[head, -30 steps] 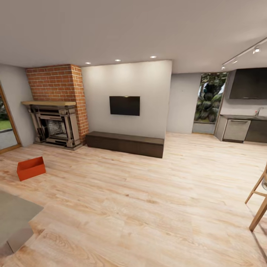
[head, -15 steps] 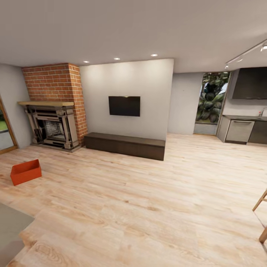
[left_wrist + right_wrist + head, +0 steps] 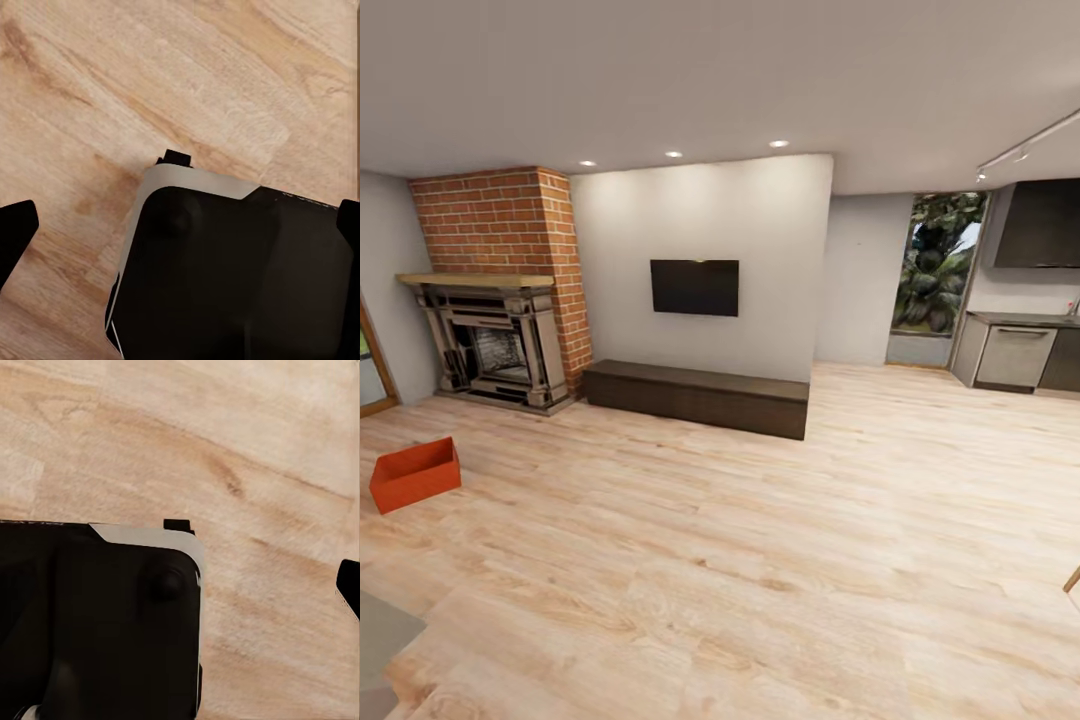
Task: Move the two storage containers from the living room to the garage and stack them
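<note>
One red-orange storage container (image 3: 415, 474) stands on the light wood-plank flooring of the living room at the far left of the head view, in front of the fireplace. It is open-topped and looks empty. In the left wrist view my left gripper (image 3: 180, 240) is open, one black fingertip (image 3: 15, 232) at each side edge, with nothing held, above the robot's dark base (image 3: 232, 277). My right gripper (image 3: 180, 589) hangs over the plank flooring too; one fingertip (image 3: 349, 589) shows far out at the edge, nothing between the fingers.
A brick fireplace (image 3: 495, 335) stands at the back left and a long dark low bench (image 3: 695, 396) under a wall television (image 3: 695, 287). Kitchen cabinets (image 3: 1020, 355) are at the right. A grey furniture corner (image 3: 378, 635) lies at the lower left. Wide plank flooring spreads ahead.
The whole head view has shifted: the container, fireplace and grey furniture slide toward the left edge and the wooden chair legs at the right leave the picture. The container itself has not moved.
</note>
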### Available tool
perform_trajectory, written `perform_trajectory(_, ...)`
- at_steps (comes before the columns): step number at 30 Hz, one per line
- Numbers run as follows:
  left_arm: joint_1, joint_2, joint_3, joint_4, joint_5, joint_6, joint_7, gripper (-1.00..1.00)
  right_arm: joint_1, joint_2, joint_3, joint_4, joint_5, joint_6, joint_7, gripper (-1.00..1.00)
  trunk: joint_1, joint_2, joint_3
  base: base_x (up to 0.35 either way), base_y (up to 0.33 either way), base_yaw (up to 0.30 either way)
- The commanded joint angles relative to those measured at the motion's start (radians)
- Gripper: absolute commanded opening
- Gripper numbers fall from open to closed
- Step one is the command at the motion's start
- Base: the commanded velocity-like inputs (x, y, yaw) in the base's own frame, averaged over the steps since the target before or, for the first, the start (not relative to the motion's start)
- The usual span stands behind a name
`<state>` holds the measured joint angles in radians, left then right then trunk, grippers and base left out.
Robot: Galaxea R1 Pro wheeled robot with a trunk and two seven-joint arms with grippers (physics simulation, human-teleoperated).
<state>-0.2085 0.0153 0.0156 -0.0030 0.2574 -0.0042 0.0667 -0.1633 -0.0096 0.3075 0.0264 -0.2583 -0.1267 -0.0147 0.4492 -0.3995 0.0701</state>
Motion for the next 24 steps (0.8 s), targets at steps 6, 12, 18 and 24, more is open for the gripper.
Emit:
perform_trajectory(6,0.0,0.0,0.001,0.0,0.003,0.001,0.001,1.0,-0.001,0.0,0.009,0.003,-0.009,-0.005,-0.001,1.0,0.001,0.0,0.0,0.321,0.0,0.0)
perform_trajectory(12,0.0,0.0,0.001,0.0,0.003,0.001,0.002,1.0,-0.001,0.0,0.009,0.003,-0.009,-0.005,-0.001,1.0,0.001,0.0,0.0,0.322,0.0,0.0)
perform_trajectory(18,0.0,0.0,0.001,0.0,0.003,0.001,0.002,1.0,-0.001,0.0,0.009,0.003,-0.009,-0.005,-0.001,1.0,0.001,0.0,0.0,0.322,0.0,0.0)
perform_trajectory(24,0.0,-0.001,0.001,0.0,0.002,0.001,0.002,1.0,-0.001,0.0,0.009,0.003,-0.009,-0.005,-0.001,1.0,0.001,0.0,0.0,0.322,0.0,0.0)
